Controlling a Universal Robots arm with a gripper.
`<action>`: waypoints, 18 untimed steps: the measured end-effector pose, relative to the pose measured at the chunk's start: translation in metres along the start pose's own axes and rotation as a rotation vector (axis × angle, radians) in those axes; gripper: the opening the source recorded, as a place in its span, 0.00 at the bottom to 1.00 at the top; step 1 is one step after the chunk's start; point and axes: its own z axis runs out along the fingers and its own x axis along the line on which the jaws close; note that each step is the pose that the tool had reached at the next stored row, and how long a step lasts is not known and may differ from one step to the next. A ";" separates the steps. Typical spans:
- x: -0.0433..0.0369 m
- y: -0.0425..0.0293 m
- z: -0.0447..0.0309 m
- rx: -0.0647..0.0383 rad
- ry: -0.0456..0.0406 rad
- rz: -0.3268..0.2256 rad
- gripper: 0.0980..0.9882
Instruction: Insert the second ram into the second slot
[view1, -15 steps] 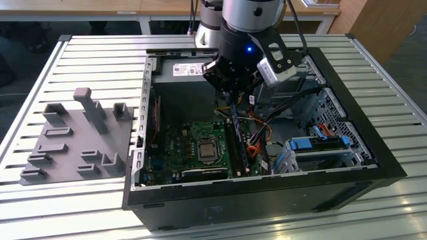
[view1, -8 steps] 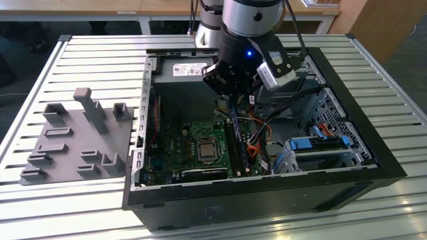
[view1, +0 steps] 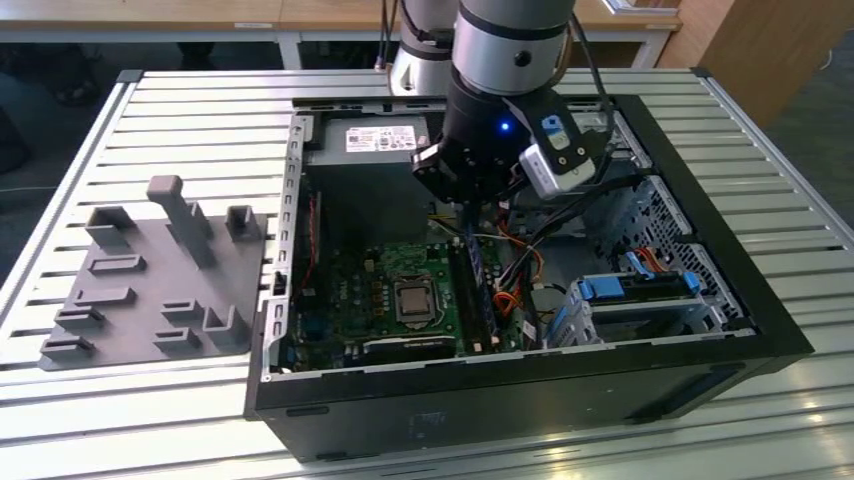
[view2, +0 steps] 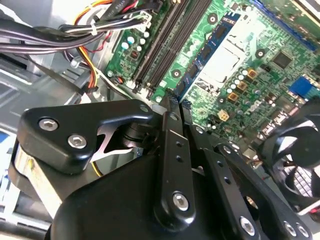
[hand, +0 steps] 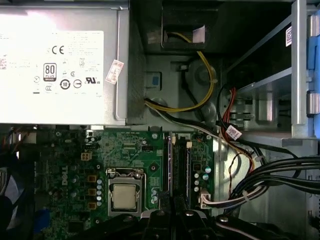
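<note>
Hovering inside the open case (view1: 534, 400), my claw (view2: 178, 100) is pinched nearly shut, holding the second ram by its end; the ram (hand: 170, 167) is not yet seated in the memory slot (hand: 169, 139) below it

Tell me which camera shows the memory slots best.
The first wrist view: the memory slots face the camera, nearly whole. The second wrist view shows them slanted and cut off; the exterior view, partly behind the arm.

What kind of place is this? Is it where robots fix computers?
Probably a robotics lab or test workshop. A robot arm reaches down into an open computer case, which sits on a slatted metal table, with a grey fixture tray beside it.
</note>
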 end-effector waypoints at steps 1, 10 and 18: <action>-0.0005 -0.0001 0.0019 0.000 0.0000 0.000 0.04; -0.0009 -0.0009 0.0182 0.000 -0.0001 0.002 0.04; -0.0010 -0.0090 0.0289 0.000 -0.0005 0.014 0.04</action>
